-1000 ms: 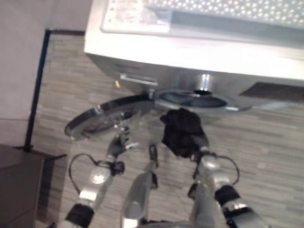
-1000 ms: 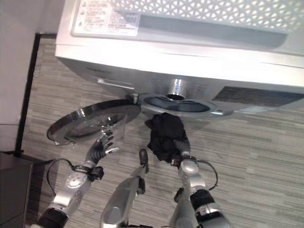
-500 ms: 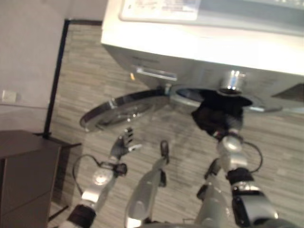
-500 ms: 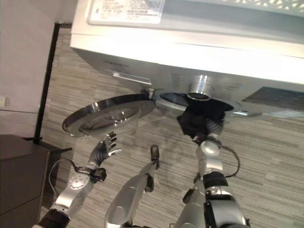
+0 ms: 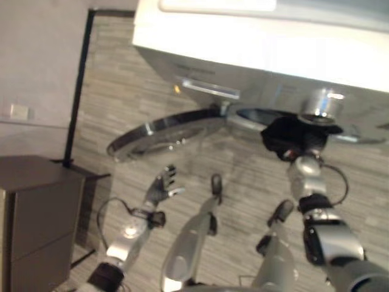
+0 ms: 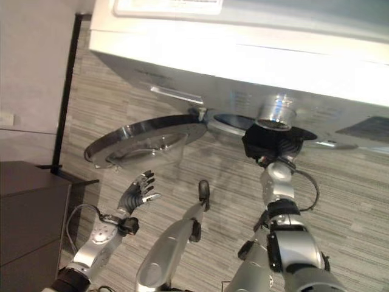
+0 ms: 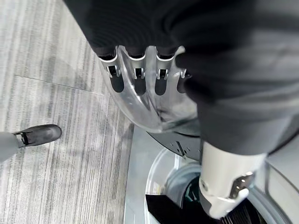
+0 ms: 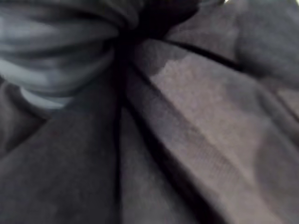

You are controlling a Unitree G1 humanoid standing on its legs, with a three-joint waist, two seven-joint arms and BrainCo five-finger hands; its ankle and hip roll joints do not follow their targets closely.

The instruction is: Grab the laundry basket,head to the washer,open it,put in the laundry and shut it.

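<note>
The white front-loading washer (image 5: 261, 55) stands ahead with its round glass door (image 5: 167, 131) swung open to the left. A bunch of black laundry (image 5: 292, 135) sits at the rim of the drum opening (image 5: 255, 114), just below the silver knob (image 5: 322, 103). My right hand (image 5: 302, 159) reaches up into that bunch and grips it; dark cloth (image 8: 177, 121) lies right against it in the right wrist view. My left hand (image 5: 161, 185) hovers open below the door, touching nothing, with its fingers (image 7: 135, 74) straight.
A dark cabinet (image 5: 36, 213) stands at the left by the wall. A black strip (image 5: 79, 91) runs along the wall's foot. The open door sticks out low over the grey plank floor (image 5: 152, 79).
My right hand has pushed the black laundry from in front of the opening to the drum's rim. The view has shifted back and left. The left hand stays open under the door.
</note>
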